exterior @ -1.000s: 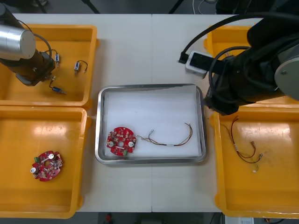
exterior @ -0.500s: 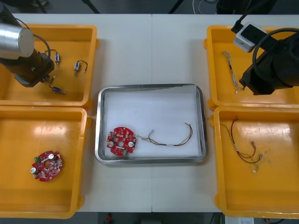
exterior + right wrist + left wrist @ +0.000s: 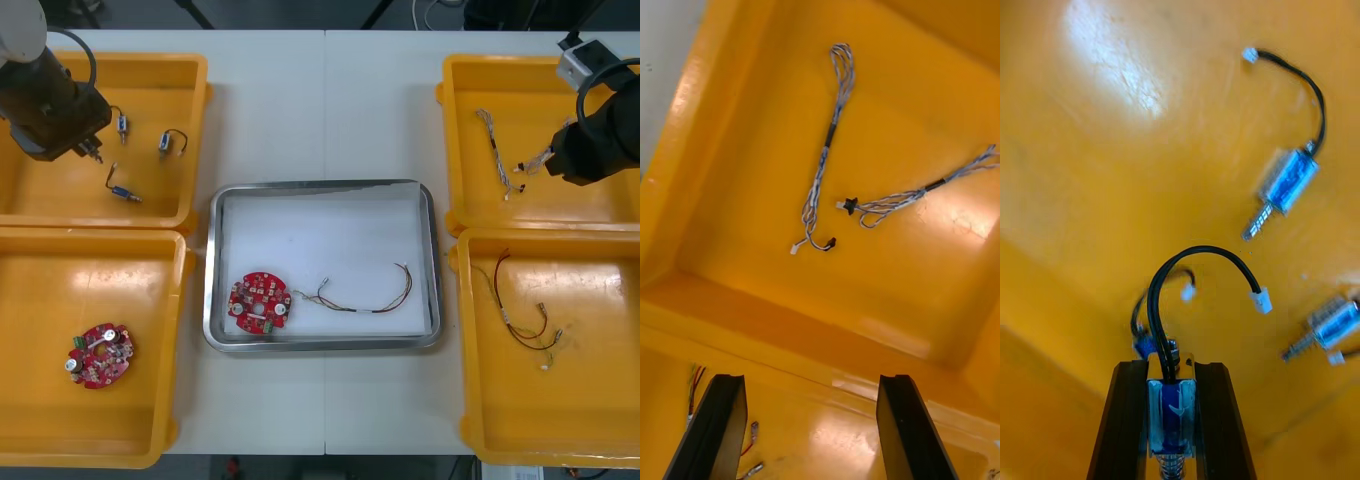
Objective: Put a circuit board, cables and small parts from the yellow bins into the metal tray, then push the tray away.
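Metal part (image 3: 1171,412) in L pincer (image 3: 1172,373) — R pincer (image 3: 809,384) spread

What lies about each gripper's fingers

A small metal part (image 3: 1171,412) sits between the fingers of the left gripper (image 3: 1171,371). A second part (image 3: 1287,180) and a third part (image 3: 1330,326) lie beyond their tips. Past the parted fingers of the right gripper (image 3: 809,382), over a bin wall (image 3: 827,337), a first cable (image 3: 824,150) and a second cable (image 3: 917,195) lie side by side. What is probably a third cable (image 3: 694,379) lies beside one finger.

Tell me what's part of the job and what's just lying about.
In use: left claw shut on a small metal part; open right claw by blue and white cables; metal tray.
Idle in near bins: spare circuit board; red and yellow cables.
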You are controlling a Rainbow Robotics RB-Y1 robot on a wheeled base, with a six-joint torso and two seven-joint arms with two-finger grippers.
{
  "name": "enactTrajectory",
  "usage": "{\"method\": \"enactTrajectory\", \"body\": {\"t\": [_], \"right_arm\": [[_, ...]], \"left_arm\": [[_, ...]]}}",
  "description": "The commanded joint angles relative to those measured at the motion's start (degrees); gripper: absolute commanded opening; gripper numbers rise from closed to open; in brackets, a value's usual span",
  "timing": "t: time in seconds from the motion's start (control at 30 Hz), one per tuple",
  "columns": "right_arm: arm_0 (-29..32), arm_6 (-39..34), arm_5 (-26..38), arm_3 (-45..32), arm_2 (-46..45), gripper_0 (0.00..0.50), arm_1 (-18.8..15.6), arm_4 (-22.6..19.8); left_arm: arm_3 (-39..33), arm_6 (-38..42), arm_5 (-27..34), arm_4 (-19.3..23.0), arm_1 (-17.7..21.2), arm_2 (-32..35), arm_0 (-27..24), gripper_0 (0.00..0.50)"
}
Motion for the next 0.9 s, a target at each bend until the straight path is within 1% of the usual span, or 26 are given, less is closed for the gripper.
{"method": "enactTrajectory", "body": {"t": [0.03,0.07,0.13,0.3,0.37,0.47,0.53,0.67,0.77,0.8,0.83,0.9], "right_arm": [[-6.1,-5.0,0.2,5.8,-2.9,0.5,0.5,2.5],[-6.6,-5.7,0.2,6.7,-3.0,0.5,0.7,2.8],[-9.0,-8.2,0.2,10.4,-3.7,0.5,1.1,4.3],[-12.9,-13.7,0.2,17.9,-3.8,0.5,1.9,6.9],[-14.1,-15.5,0.2,20.5,-3.8,0.5,2.2,8.3],[-16.9,-18.8,0.2,26.5,-4.0,0.5,2.9,10.8],[-18.3,-20.4,0.2,29.7,-4.5,0.5,3.2,11.9],[-21.8,-23.7,-2.9,36.5,-6.5,0.5,4.0,13.8],[-23.9,-26.0,-5.6,41.0,-7.4,0.5,4.3,14.7],[-23.9,-26.0,-5.6,41.0,-7.4,0.5,4.3,14.7],[-25.0,-27.7,-7.3,43.5,-7.6,0.5,4.4,15.0],[-25.8,-29.5,-9.2,45.8,-7.7,0.5,4.4,15.1]], "left_arm": [[-9.1,-4.5,5.6,3.1,3.0,1.0,-1.2,0.0],[-10.2,-4.5,6.2,3.3,3.0,0.9,-0.8,0.0],[-14.7,-4.5,8.0,5.2,3.0,0.9,0.5,0.0],[-22.9,-4.3,11.6,9.1,2.9,0.4,2.3,0.0],[-26.1,-4.1,12.4,10.5,3.0,-0.6,2.9,0.0],[-31.8,-3.4,13.7,12.9,3.0,-3.0,4.0,0.0],[-34.7,-3.1,13.6,13.9,2.9,-4.3,4.9,0.0],[-40.3,-2.2,13.3,14.4,2.9,-8.6,6.2,0.0],[-42.7,-1.7,12.1,14.7,2.5,-11.6,6.6,0.0],[-42.7,-1.7,12.1,14.7,2.5,-11.6,6.6,0.0],[-43.3,-1.4,10.9,15.0,2.0,-13.2,6.6,0.0],[-43.4,-1.2,9.9,15.1,1.7,-14.7,6.6,0.0]]}}
